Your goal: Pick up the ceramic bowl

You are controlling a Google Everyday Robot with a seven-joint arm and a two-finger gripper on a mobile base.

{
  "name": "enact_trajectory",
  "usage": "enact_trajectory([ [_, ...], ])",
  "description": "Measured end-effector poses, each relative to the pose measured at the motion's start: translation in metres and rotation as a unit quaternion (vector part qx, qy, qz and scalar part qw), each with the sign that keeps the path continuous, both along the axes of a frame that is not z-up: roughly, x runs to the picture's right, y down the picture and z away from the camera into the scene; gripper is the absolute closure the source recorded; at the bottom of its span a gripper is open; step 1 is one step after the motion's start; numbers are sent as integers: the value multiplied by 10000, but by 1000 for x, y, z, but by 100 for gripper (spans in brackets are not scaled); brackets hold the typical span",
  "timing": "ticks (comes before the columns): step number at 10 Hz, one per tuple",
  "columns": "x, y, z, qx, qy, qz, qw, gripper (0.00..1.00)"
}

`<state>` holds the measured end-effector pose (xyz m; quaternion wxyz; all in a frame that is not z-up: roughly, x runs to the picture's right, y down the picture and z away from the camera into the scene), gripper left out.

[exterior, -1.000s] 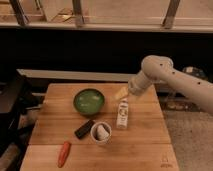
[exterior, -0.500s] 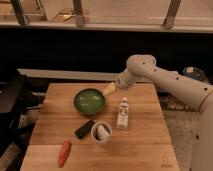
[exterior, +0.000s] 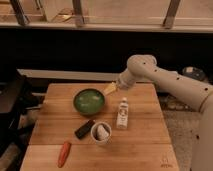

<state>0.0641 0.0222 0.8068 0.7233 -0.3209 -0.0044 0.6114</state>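
The ceramic bowl [exterior: 89, 100] is round and glossy green with a darker rim. It sits upright on the wooden table [exterior: 140, 145], left of centre towards the back. My gripper [exterior: 109, 89] is at the end of the white arm [exterior: 165, 82] that reaches in from the right. It hovers just right of the bowl's rim, above the table's back part, and is not holding the bowl.
A white bottle [exterior: 122, 112] lies right of the bowl. A white cup [exterior: 101, 133] and a dark bar [exterior: 84, 129] lie in front of it. An orange carrot [exterior: 63, 153] lies at the front left. A dark chair [exterior: 10, 107] stands at the left.
The arm has swung left over the second, carrying the gripper from above the bottle to beside the bowl's right rim. The objects on the table have not moved.
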Motion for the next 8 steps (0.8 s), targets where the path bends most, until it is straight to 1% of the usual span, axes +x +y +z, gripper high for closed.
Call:
enact_trajectory([
  [2, -14, -3, 18, 96, 17, 71, 9999, 20],
  [3, -19, -3, 24, 102, -8, 103, 9999, 20],
  [4, -24, -1, 35, 74, -34, 188, 9998, 20],
  [6, -33, 8, 51, -84, -98, 274, 9995, 20],
  [8, -45, 19, 66, -280, -201, 265, 9991, 20],
])
